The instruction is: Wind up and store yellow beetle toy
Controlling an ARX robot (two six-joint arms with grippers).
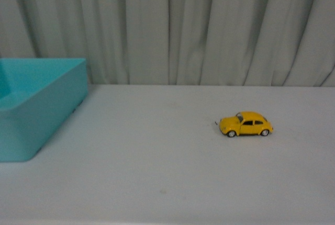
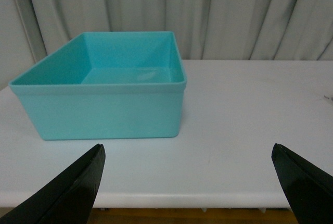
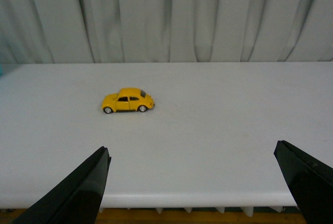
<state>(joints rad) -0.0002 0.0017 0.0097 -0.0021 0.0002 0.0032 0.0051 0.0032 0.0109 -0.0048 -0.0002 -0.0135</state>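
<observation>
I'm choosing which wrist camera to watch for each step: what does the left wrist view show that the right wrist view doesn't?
Only the left wrist view shows the open turquoise plastic bin in full, empty inside, beyond the wide-open left gripper. Only the right wrist view shows the small yellow beetle toy car, standing on its wheels, untouched, beyond the wide-open right gripper. Both share the white table and the pale pleated curtain behind it.
</observation>
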